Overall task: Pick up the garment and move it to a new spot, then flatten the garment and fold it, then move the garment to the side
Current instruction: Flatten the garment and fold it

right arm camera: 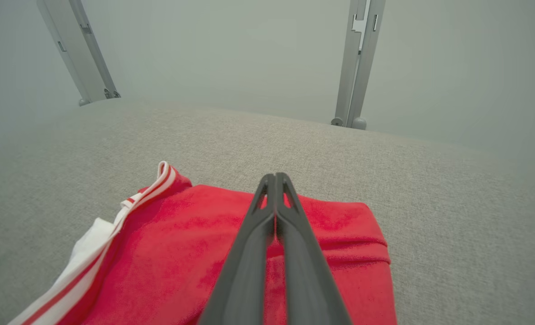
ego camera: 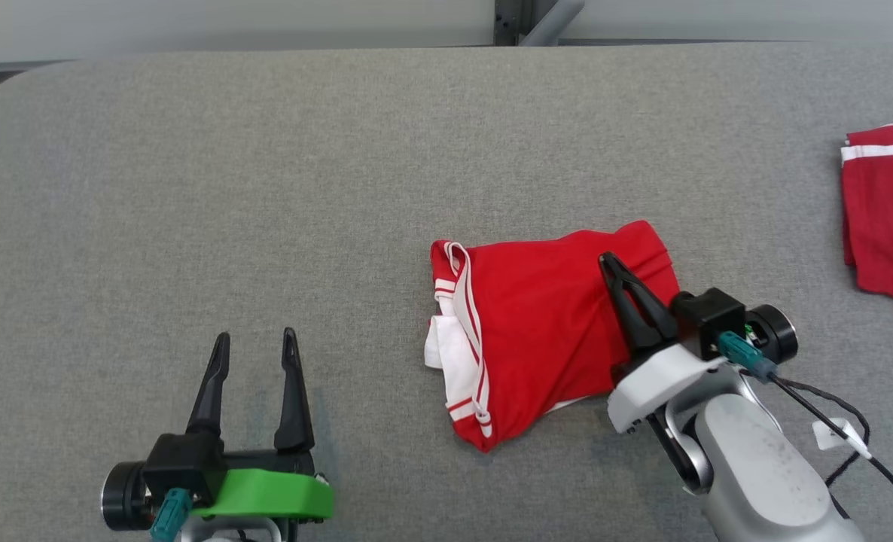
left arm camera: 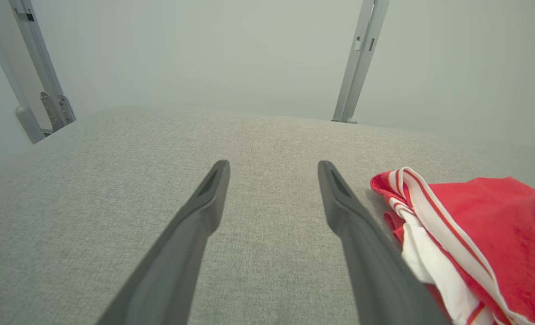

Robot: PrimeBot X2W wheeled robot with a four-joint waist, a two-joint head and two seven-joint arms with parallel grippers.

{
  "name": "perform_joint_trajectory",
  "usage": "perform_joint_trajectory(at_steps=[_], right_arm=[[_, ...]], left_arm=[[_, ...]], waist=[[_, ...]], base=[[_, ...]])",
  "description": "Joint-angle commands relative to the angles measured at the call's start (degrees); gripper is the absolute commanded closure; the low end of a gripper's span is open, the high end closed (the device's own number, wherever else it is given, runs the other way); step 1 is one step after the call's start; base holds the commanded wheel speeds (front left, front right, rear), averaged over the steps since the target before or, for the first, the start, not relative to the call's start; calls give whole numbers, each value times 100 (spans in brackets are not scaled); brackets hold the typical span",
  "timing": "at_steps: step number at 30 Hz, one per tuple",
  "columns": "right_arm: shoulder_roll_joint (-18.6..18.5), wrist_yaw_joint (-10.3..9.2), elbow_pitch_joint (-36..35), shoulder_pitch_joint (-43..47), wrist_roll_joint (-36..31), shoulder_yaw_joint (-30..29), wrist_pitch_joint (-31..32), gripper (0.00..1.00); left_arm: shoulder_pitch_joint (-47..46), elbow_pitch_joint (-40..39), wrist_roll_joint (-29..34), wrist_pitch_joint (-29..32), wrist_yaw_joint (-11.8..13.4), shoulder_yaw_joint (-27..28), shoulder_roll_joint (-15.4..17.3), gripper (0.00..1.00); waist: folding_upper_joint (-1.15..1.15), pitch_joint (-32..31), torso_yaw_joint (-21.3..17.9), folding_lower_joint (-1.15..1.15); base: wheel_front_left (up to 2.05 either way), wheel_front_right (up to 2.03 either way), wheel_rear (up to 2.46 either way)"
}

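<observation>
The garment (ego camera: 544, 331) is a red piece with white-striped trim, lying loosely folded on the grey padded table (ego camera: 266, 188), right of centre. My right gripper (ego camera: 608, 262) is shut, its two fingers pressed together and lying over the garment's right part, tips near its far edge. In the right wrist view the gripper (right arm camera: 275, 177) stands over the red cloth (right arm camera: 168, 253), and I see no cloth pinched between the fingers. My left gripper (ego camera: 256, 336) stands open over bare table to the garment's left. Its fingers (left arm camera: 272, 167) hold nothing, with the garment's striped edge (left arm camera: 497, 234) just to their right.
A second red garment (ego camera: 887, 226) with a white stripe lies at the table's right edge. A black cable (ego camera: 838, 414) hangs by my right wrist. Grey metal posts (right arm camera: 355, 67) stand behind the table's far edge. Bare table stretches to the left and behind the garment.
</observation>
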Motion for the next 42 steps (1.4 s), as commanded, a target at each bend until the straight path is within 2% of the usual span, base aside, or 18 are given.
perform_joint_trajectory(at_steps=[1, 12, 25, 32, 39, 42], right_arm=[[-28, -7, 224, -243, -29, 199, -11, 100], [208, -7, 1625, -1255, 274, 1278, -11, 100], [327, -4, 2198, -1688, 605, 2214, -11, 100], [327, -5, 2197, -1557, 831, 2732, -12, 100], [322, -5, 1766, -1343, 920, 2742, -12, 100], [194, -5, 1464, -1114, 896, 2625, -12, 100]], left_arm=[[-171, -38, -13, -15, 0, -36, 11, 0], [-516, -83, -307, -15, 101, -294, 11, 0], [-538, -72, -494, -15, 136, -557, 11, 0], [-383, -77, -504, -15, 172, -450, 11, 0], [-213, -41, -475, -15, 179, -308, 11, 0], [-84, -32, -473, -15, 178, -208, 12, 0]], waist=[[7, 334, 250, 0], [7, 760, 594, 0], [7, 705, 795, 0], [7, 562, 737, 0], [7, 318, 535, 0], [7, 138, 402, 0]], base=[[0, 0, 0], [0, 0, 0], [0, 0, 0], [0, 0, 0], [0, 0, 0], [0, 0, 0]])
